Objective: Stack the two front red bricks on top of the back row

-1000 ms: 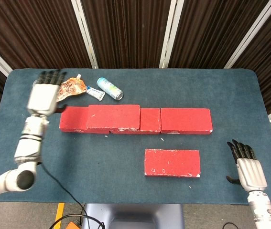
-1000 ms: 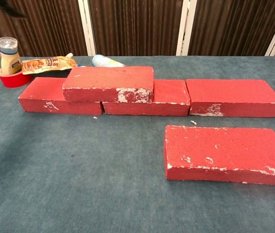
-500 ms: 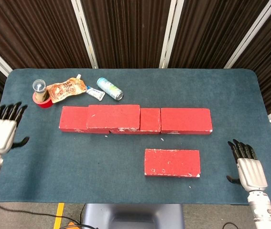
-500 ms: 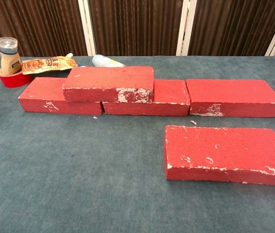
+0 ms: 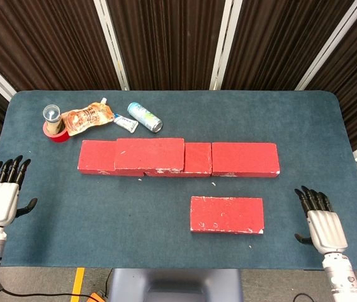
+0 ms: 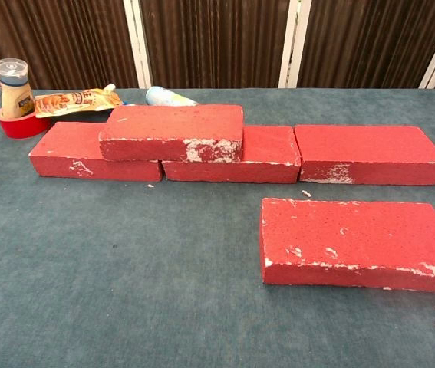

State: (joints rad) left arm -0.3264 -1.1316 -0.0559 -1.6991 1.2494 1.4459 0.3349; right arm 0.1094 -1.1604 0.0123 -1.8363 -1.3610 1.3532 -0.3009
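The back row (image 5: 178,158) of red bricks runs across the middle of the table (image 5: 102,214), one stacked brick (image 5: 150,153) already lying on its left part; the front brick (image 5: 226,214) lies just before the row's right half, untouched. The left hand (image 5: 0,196) has drawn away from the row's left end to the table's edge and the right hand (image 5: 323,223) has hardly moved, fingers spread, both holding nothing, so the second stacking seemingly falls to the right.

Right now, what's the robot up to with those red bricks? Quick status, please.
Left robot hand and right robot hand open, holding nothing. One brick stacked on back row; front brick still flat on table. Nothing blocking it.
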